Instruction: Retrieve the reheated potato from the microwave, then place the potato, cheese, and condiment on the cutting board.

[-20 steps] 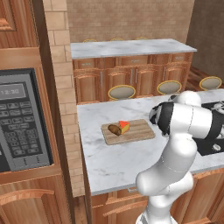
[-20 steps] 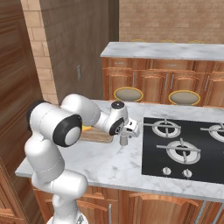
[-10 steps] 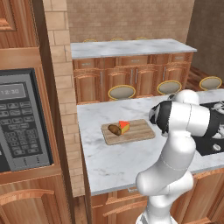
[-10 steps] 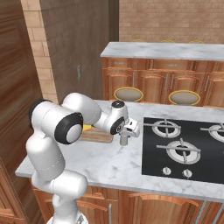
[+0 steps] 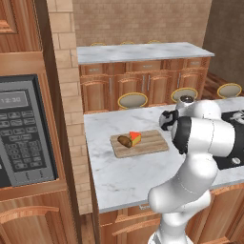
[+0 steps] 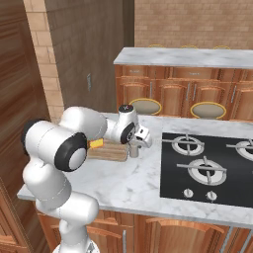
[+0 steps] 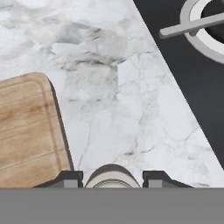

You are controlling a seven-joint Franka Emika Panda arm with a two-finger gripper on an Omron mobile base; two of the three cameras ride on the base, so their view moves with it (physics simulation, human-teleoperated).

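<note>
Now the gripper point(image 7: 112, 177) straddles the condiment point(image 7: 112, 175), contact unclear, so I cannot tell its grip; light, rigid and probably slick, it wants a mid-body hold.

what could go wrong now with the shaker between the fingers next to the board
1. The condiment sits between the gripper fingers but off the cutting board; a weak grasp could tip it onto the marble.
2. The potato and cheese sit at the board's far end; setting down near them might knock them.
3. The stove is close; a wide swing could hit a burner.
</note>
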